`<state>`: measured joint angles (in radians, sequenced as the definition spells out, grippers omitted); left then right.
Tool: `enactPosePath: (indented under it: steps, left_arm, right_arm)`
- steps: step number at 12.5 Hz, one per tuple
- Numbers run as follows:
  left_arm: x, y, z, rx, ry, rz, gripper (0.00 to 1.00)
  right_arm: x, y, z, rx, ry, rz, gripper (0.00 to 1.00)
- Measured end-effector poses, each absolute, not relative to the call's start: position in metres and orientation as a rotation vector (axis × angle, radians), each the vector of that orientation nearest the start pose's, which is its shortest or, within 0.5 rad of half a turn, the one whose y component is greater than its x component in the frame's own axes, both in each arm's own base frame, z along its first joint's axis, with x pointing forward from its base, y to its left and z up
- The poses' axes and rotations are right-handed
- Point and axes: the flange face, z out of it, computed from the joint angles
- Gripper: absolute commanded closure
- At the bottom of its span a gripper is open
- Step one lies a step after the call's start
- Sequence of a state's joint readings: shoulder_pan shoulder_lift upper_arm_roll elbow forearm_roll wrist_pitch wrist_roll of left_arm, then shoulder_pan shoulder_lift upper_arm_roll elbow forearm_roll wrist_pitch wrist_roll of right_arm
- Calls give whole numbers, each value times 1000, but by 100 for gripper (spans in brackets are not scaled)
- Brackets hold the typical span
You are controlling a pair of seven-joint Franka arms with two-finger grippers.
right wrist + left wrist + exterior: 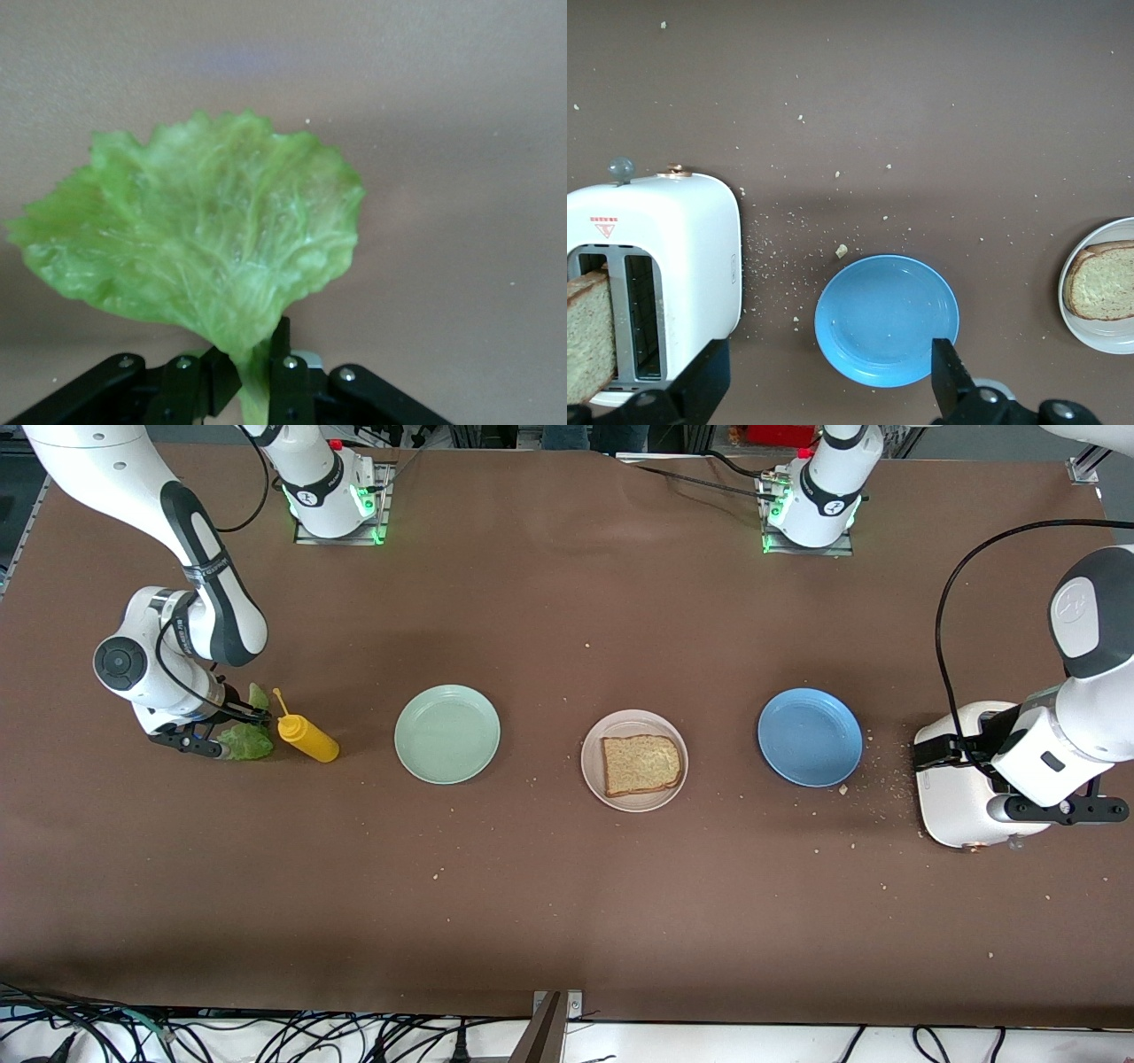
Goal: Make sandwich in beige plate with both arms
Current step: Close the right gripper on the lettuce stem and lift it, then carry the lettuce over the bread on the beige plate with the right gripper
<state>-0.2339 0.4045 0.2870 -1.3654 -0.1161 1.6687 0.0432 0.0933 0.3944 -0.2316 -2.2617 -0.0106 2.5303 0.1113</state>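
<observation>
The beige plate (634, 804) lies mid-table with one toasted bread slice (641, 764) on it; plate (1068, 310) and slice (1103, 282) also show in the left wrist view. My right gripper (252, 376) is shut on the stem of a ruffled green lettuce leaf (204, 257). It holds the leaf (246, 740) low at the right arm's end of the table, beside a yellow mustard bottle (306, 737). My left gripper (828, 390) is open wide and empty, up over the white toaster (952, 797). A second bread slice (586, 336) stands in a toaster slot.
A mint-green plate (446, 733) lies between the mustard bottle and the beige plate. A blue plate (810, 736) lies between the beige plate and the toaster. Crumbs are scattered around the toaster and the blue plate.
</observation>
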Motion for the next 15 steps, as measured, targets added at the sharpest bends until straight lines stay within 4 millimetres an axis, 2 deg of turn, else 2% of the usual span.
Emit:
enactPosePath:
  steps: [2,4,6,9,12,15]
  left_arm:
    - [668,-8,489,-3145,-19,134,0]
    - [668,-8,489,-3145,-20,134,0]
    - [668,-8,489,-3145,-21,134,0]
    - [668,-9,489,-3145,-23,134,0]
    - [668,-8,489,-3145,-25,134,0]
    - [668,-8,489,-3145,-28,134,0]
  right_arm:
    - [527,-77,197,-3207,348,140,100]
    - [538,-76,227,-3202,341,141,100]
    - [554,-75,272,-3201,326,201,100]
    - [587,-65,356,-3198,301,254,100]
    - [613,-27,433,-3199,212,227,100]
    - [625,26,480,-3189,193,152,100]
